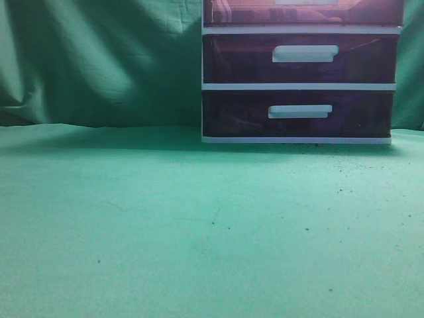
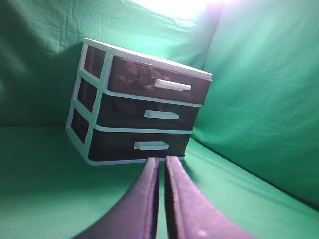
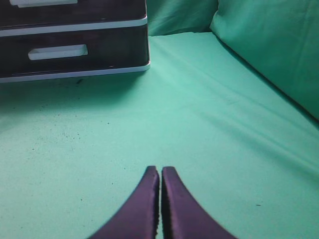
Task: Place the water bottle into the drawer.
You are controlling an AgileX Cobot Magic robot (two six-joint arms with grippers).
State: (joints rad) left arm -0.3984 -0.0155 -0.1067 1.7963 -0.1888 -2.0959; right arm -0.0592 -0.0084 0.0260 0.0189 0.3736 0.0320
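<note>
The white-framed cabinet [image 1: 301,86] stands at the back right of the green table. Its top drawer [image 1: 252,12] is reddish-tinted and closed, cut off by the frame's top edge; it shows whole in the left wrist view [image 2: 134,79] with its white bar handle [image 2: 172,85]. No water bottle shows in any view. My left gripper [image 2: 162,160] is shut and empty, held in front of the cabinet above the table. My right gripper [image 3: 160,170] is shut and empty over bare cloth, to the right of the cabinet's front. Neither gripper shows in the exterior view.
Two darker purple drawers [image 1: 298,59] [image 1: 298,112] sit below the top one, both closed. Green cloth [image 1: 165,218] covers the table and hangs as a backdrop [image 1: 99,59]. A raised green fold [image 3: 269,55] bounds the right side.
</note>
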